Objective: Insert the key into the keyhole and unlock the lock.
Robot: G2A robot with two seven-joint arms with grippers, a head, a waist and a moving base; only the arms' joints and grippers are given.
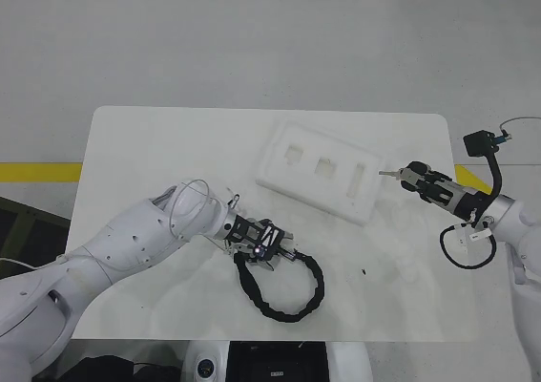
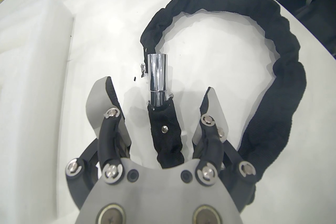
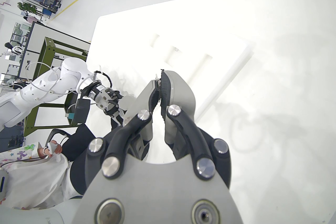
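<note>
The lock (image 2: 283, 33) lies looped near the front edge of the worktop (image 1: 156, 143), the left jaws standing apart astride its chrome end (image 2: 157, 72), while the right jaws, pressed together on the key (image 1: 389, 173), hang near the right edge beside the foam tray (image 1: 275, 167).

I have the white moulded foam tray (image 1: 322, 172) on the white rounded tabletop (image 1: 156, 134), toward 12 o'clock. The black fabric-sleeved chain lock (image 1: 318, 284) lies at the tray's 6 o'clock, near the front edge. My left pincer (image 1: 287, 250) straddles the lock's chrome cylinder end (image 2: 157, 72) at the loop's 12 o'clock. My right pincer (image 1: 402, 174) hangs at the tray's 3 o'clock, with the small silver metal key (image 1: 385, 173) nipped in it and pointing to 9.
</note>
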